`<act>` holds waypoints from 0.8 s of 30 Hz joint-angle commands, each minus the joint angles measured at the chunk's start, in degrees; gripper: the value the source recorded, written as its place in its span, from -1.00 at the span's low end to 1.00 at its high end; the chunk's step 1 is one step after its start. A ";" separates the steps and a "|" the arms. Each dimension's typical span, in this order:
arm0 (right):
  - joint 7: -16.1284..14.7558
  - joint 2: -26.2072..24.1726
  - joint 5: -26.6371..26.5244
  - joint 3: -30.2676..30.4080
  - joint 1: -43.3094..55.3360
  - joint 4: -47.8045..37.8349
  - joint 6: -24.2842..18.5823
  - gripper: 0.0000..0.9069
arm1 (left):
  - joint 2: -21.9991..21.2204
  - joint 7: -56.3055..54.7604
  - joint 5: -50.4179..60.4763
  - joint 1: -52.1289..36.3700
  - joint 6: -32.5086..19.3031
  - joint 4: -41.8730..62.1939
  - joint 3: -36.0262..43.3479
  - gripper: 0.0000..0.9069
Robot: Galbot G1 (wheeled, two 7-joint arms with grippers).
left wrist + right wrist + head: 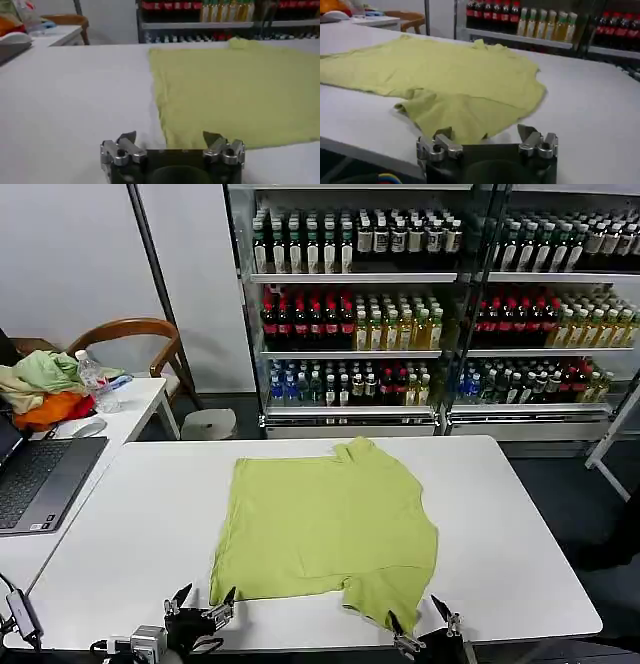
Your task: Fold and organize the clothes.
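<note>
The lime yellow-green T-shirt lies spread flat on the white table, plain side up, with its collar toward the right. One sleeve points at the near edge. My left gripper hovers open at the shirt's near left corner; in the left wrist view the gripper faces the hem of the shirt. My right gripper is open just off the near sleeve; the right wrist view has this gripper right before the sleeve tip of the shirt. Neither holds anything.
A laptop, a mouse, a water bottle and a heap of green and orange garments sit on the left. A wooden chair and drink shelves stand behind.
</note>
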State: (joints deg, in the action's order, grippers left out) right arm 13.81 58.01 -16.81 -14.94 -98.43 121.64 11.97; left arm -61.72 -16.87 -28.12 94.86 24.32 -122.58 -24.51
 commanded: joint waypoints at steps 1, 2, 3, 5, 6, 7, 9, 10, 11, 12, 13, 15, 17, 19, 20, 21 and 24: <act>0.59 0.17 -1.91 0.83 -0.14 -0.28 0.24 -1.00 | -0.76 -1.56 -0.66 -0.91 -1.35 1.94 0.91 -0.91; 0.56 0.13 -2.37 0.80 -0.13 -0.13 0.38 -1.00 | -0.79 -1.57 -0.76 -0.86 -1.35 1.85 0.94 -0.91; 0.46 0.11 -2.69 0.77 -0.14 -0.04 0.40 -1.00 | -0.85 -1.52 -0.80 -0.72 -1.38 1.66 0.99 -0.91; 0.45 0.08 -3.18 0.81 -0.12 0.15 0.49 -1.00 | -0.84 -1.43 -0.66 -0.49 -1.36 1.24 1.34 -0.89; 0.41 0.10 -3.24 0.86 -0.09 0.17 0.55 -1.00 | -0.86 -1.43 -0.57 -0.40 -1.32 1.19 1.58 -0.89; 0.36 0.10 -3.28 0.92 -0.06 0.14 0.57 -1.00 | -0.89 -1.37 -0.49 -0.36 -1.28 1.12 1.71 -0.89; 0.35 0.16 -3.41 1.11 0.08 -0.04 0.65 -1.00 | -1.12 -1.25 -0.04 -0.37 -1.24 1.32 2.20 -0.89; 0.34 0.19 -3.45 1.15 0.10 -0.08 0.64 -1.00 | -1.19 -1.21 0.09 -0.38 -1.25 1.41 2.34 -0.91; 0.34 0.22 -3.44 1.20 0.06 -0.08 0.64 -1.00 | -1.34 -1.08 0.40 -0.36 -1.29 1.60 2.63 -0.89; 0.31 0.26 -3.44 1.22 0.05 -0.05 0.64 -1.00 | -1.39 -0.96 0.68 -0.34 -1.29 1.68 2.81 -0.89; 0.29 0.31 -3.42 1.25 0.02 0.02 0.65 -1.00 | -1.46 -0.89 0.86 -0.31 -1.29 1.69 2.93 -0.91; 0.19 0.42 -3.35 1.31 0.07 0.00 0.62 -1.00 | -1.69 -0.77 1.42 -0.39 -1.33 1.93 3.22 -0.91; 0.11 0.57 -3.35 1.47 0.15 -0.01 0.61 -1.00 | -1.78 -0.67 1.64 -0.43 -1.35 2.04 3.48 -0.91; 0.02 0.67 -3.34 1.63 0.21 -0.03 0.60 -1.00 | -1.79 -0.16 1.69 -0.47 -1.45 2.02 3.49 -0.89; 0.00 0.69 -3.24 1.66 0.26 -0.02 0.59 -1.00 | -1.76 0.72 1.68 -0.42 -1.68 1.97 3.45 -0.91; 0.06 0.87 -2.80 1.68 0.38 -0.05 0.36 -1.00 | -1.75 1.06 1.95 -0.37 -1.94 1.86 3.45 -0.91; 0.06 1.09 -2.74 1.28 0.73 0.49 0.21 -1.00 | -2.10 2.15 1.95 -0.49 -2.81 1.07 3.42 -0.91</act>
State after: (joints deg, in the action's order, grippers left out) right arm 13.69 58.94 -19.49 -13.60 -97.75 121.86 12.38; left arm -63.40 -16.79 -26.60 94.44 22.52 -120.98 -21.54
